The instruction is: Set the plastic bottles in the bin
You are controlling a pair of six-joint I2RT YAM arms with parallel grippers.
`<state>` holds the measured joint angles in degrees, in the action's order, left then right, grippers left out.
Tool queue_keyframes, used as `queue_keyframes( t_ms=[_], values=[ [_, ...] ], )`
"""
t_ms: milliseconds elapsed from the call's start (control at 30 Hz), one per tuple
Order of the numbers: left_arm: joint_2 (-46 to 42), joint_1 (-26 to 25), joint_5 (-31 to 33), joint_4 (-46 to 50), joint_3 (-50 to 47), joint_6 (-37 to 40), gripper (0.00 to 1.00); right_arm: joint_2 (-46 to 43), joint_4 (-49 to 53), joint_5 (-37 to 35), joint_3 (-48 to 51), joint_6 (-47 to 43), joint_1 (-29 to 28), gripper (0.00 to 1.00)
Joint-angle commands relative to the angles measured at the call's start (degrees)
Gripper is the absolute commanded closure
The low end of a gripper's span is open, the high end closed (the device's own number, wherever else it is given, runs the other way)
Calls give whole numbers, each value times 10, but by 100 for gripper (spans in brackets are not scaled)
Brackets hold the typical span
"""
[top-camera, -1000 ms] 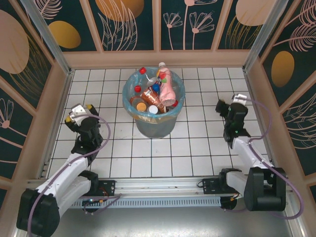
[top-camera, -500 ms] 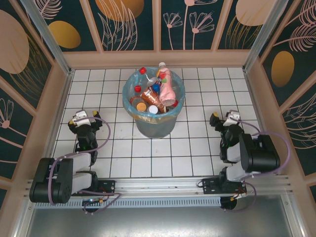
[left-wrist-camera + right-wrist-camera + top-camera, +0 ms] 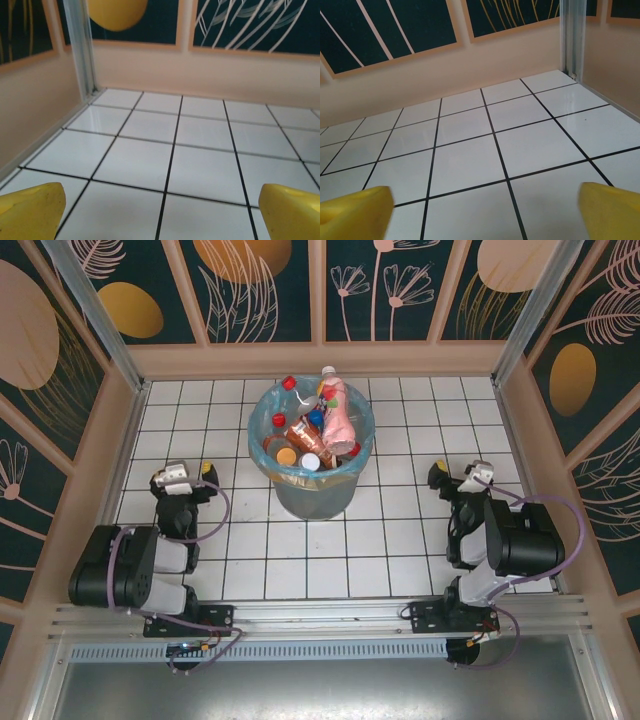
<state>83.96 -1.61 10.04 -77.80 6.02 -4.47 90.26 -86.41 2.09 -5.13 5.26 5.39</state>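
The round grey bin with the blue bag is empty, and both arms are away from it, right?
No, the round grey bin with the blue bag holds mixed plastic bottles; the top external view shows it. Both arms are away from it.

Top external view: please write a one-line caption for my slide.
Mixed plastic bottles fill the round grey bag-lined bin on the white tiled table; left gripper and right gripper open, empty.

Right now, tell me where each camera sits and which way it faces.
Top external: overhead from the near edge, looking down on bin, bottles, left arm, right arm.
Left wrist: on left gripper, facing far-left post; yellow fingers show.
Right wrist: on right gripper, facing far-right post; yellow fingers show.
Shared: white tiles in all.
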Motion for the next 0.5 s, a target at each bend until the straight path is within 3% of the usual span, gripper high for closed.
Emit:
queue_keyframes(
  t_ms=[0, 33, 467],
  values=[
    [37, 4, 16, -16, 46, -8, 1, -10, -2, -41, -14, -1, -11, 1],
    [30, 4, 33, 50, 73, -13, 1, -10, -1, -45, -15, -2, -12, 1],
    [30, 4, 34, 35, 67, -12, 1, -10, 1, -57, -16, -5, -18, 1]
  ],
)
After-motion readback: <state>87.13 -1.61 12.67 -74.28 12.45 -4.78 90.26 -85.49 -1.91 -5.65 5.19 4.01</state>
